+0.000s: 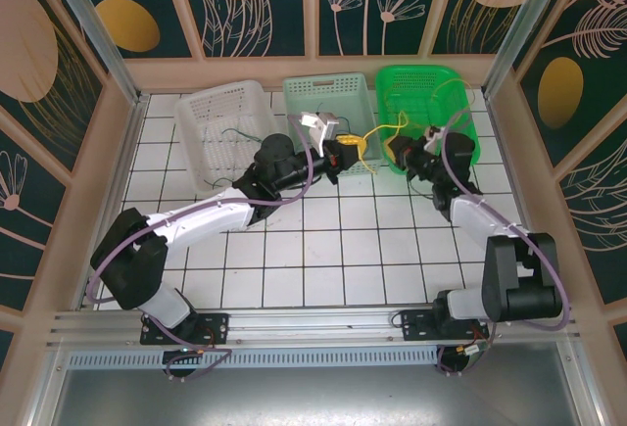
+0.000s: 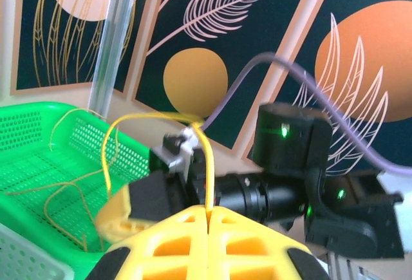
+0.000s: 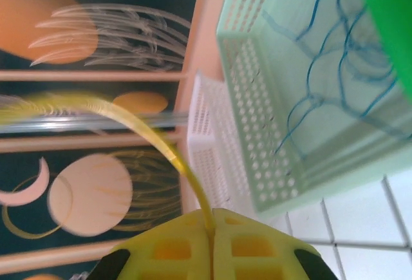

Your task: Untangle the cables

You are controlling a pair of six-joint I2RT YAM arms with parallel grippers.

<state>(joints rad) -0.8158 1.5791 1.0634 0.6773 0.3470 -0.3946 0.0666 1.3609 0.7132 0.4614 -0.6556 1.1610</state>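
Right claw (image 3: 212, 215), clamped on yellow cable (image 3: 175, 156) (arching upward)

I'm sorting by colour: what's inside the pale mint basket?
Thin blue cables lie looped on the floor of the mint basket. From above, the left arm covers its near part, so anything there is hidden.

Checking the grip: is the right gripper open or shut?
Shut. On the right gripper the fingers meet with no gap, and the yellow cable comes out of the seam between them.
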